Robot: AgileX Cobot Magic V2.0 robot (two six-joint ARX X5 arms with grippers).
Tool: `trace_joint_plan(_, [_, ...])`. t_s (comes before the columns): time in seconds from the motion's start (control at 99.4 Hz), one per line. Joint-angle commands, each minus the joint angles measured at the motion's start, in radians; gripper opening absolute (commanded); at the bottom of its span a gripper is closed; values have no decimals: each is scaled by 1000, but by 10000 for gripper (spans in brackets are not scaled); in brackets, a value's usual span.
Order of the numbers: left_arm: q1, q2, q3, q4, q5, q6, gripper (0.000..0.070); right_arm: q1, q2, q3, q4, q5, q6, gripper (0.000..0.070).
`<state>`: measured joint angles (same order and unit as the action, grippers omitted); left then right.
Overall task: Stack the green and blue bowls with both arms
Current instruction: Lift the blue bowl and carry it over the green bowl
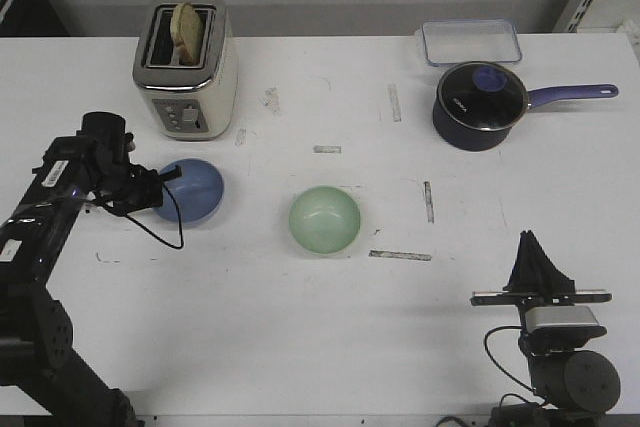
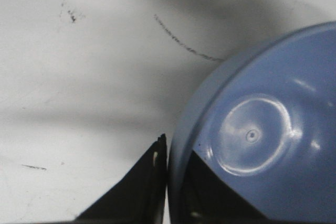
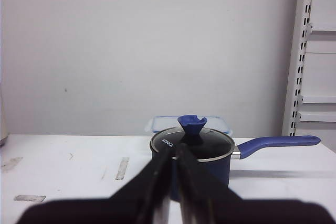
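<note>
Periwinkle-blue and glossy, the small round blue bowl sits on the white table just in front of the cream and chrome toaster, a slice of toast standing in its slot. The left gripper is at the bowl's near-left rim. In the left wrist view one black finger lies outside the wall and the other dark finger inside it, so the jaws straddle the rim of the blue bowl, narrowly parted. They already pinch the wall.

Further from the toaster, toward the middle of the table, rests the pale mint green bowl, upright and well apart from the blue one.

The right gripper hangs far from the toaster, at the table's near right edge, its jaws drawn together on nothing; its wrist view looks past the fingertips to the dark blue lidded saucepan, with a clear plastic container behind it.

The risk looks to lie in the thin rim grip. A slick, curved wall held at one edge could slip or swing down when lifted, and a tilted bowl would likely land askew on the green one or knock it aside.
</note>
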<state>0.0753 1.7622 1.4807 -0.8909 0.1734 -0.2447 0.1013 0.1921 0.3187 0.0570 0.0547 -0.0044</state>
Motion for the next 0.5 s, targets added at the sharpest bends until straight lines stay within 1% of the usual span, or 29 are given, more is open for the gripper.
trace_joint_plan(0.0, [-11, -13, 58, -32, 11, -4, 0, -1, -2, 0, 10, -2, -12, 3])
trace_joint_plan(0.091, [-45, -13, 110, -80, 11, -4, 0, -1, -2, 0, 10, -2, -12, 3])
trace_joint_plan(0.191, [-103, -13, 147, -90, 11, -14, 0, -1, -2, 0, 10, -2, -12, 3])
trace_joint_plan(0.372, [-242, -12, 167, -70, 12, -71, 0, -1, -2, 0, 10, -2, -12, 3])
trace_joint_plan(0.493, [-348, -6, 168, -29, 21, -109, 0, -1, -2, 0, 10, -2, -12, 3])
